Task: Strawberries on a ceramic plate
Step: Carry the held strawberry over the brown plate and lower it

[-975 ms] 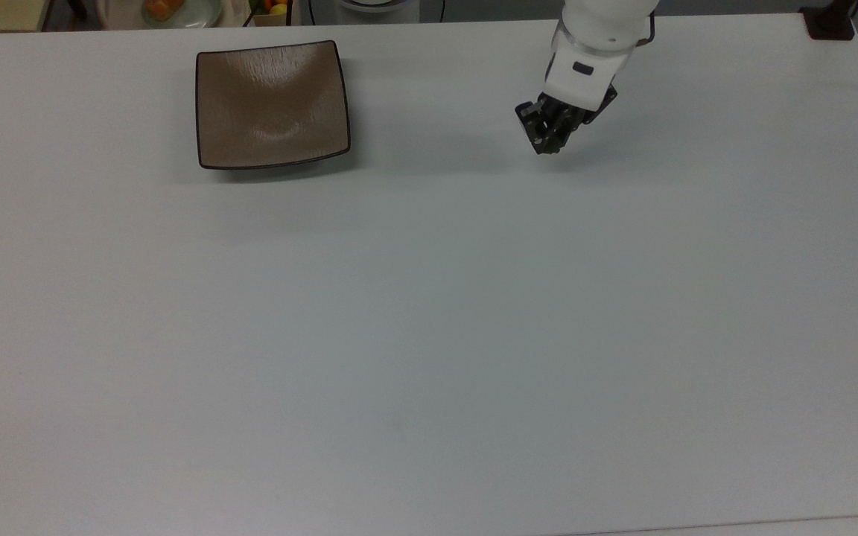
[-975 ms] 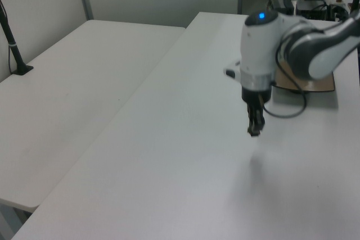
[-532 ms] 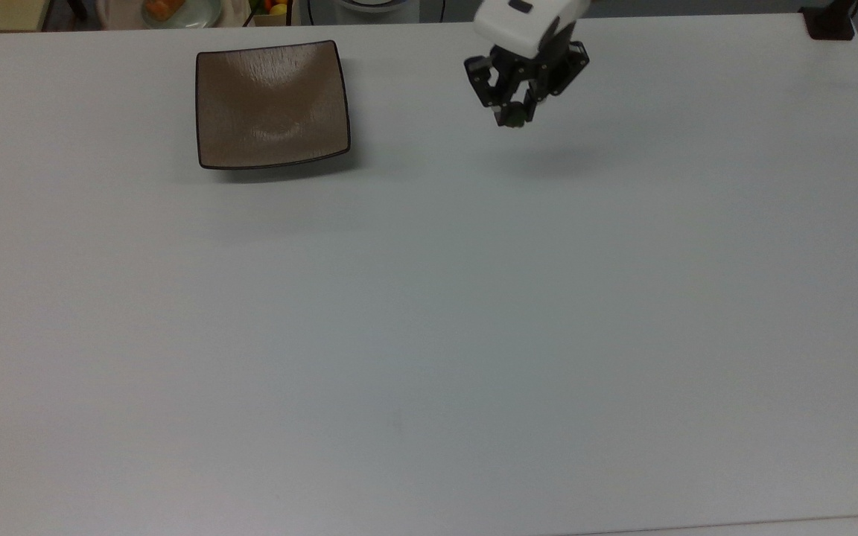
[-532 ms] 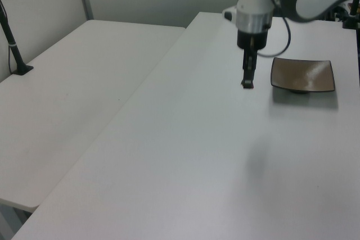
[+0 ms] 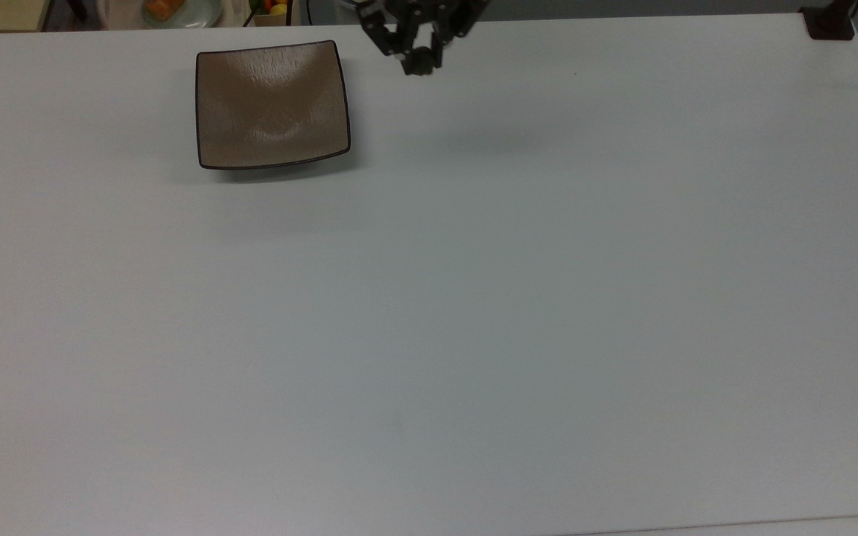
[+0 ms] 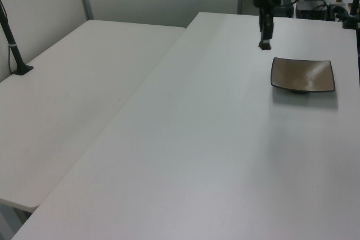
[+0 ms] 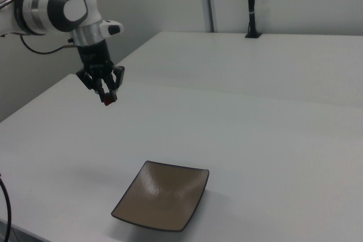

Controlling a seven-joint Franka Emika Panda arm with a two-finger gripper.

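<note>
black fingers of the one hand (image 7: 108, 98) are clenched on a single strawberry (image 7: 107, 100), seen as a small red spot at the fingertips in the right view; the top view shows only a dark lump there (image 5: 418, 65), and in the left view the hand (image 6: 265, 44) is a thin dark shape with the berry not made out. hand and berry hang in the air above the white desk (image 5: 474, 298), beside the one ceramic plate (image 5: 272, 104) and apart from it, to the top view's right of the plate. the plate lies bare on the desk (image 7: 163, 202). the right view shows the white arm (image 7: 62, 11) most fully.
</note>
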